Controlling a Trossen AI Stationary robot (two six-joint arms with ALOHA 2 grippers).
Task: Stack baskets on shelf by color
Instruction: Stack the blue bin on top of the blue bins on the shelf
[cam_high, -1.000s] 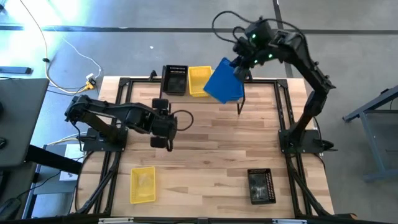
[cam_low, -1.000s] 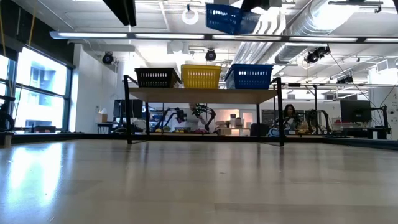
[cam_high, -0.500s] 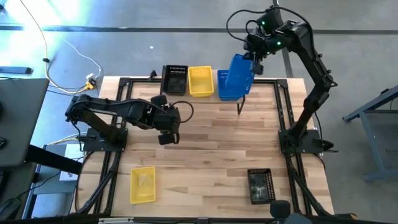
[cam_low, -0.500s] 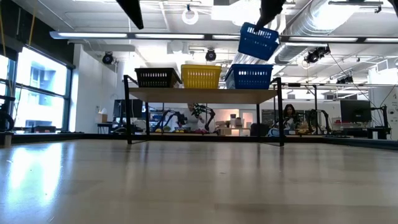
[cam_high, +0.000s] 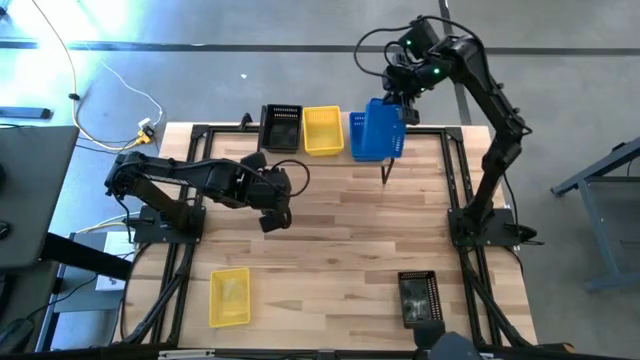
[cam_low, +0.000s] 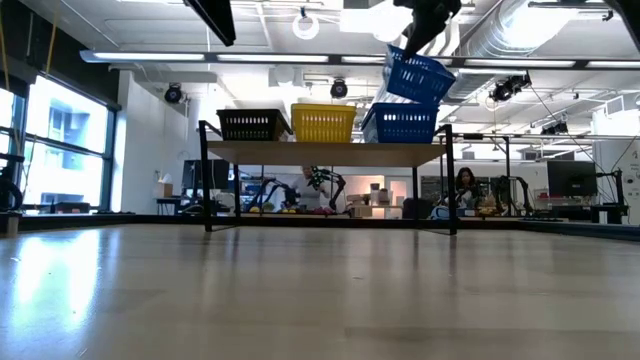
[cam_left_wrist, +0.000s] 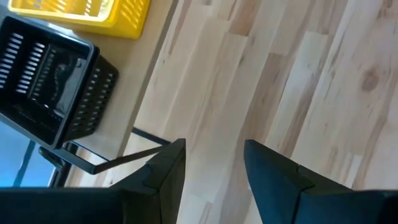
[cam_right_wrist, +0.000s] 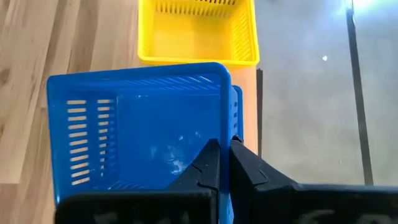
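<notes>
Blue basket (cam_high: 381, 128), held: hanging tilted from right gripper (cam_high: 400, 103), fingers (cam_right_wrist: 211, 163) pinching together on its rim; hovering just above a second blue basket (cam_low: 400, 123) at the shelf's right end, at about 1 o'clock on the table; whether touching it, not determinable.

Yellow basket (cam_high: 321, 130), shelved: sitting at the middle of the shelf (cam_low: 330, 153), at 12 o'clock, just beside the blue pair.

Black basket (cam_high: 281, 126), shelved: occupying the shelf's left end, at about 11 o'clock, just beside the yellow one.

Yellow basket (cam_high: 230, 295), loose: lying on the wooden table (cam_high: 340, 250) at about 7 o'clock, well apart from the shelf.

Black basket (cam_high: 419, 298), loose: lying on the table at about 5 o'clock, well apart from everything else.

Left gripper (cam_high: 277, 218): hovering over bare planks at about 9 o'clock near table centre, jaws standing apart, holding nothing; fingers (cam_left_wrist: 168, 174) pointing toward the bare planks in the left wrist view.
</notes>
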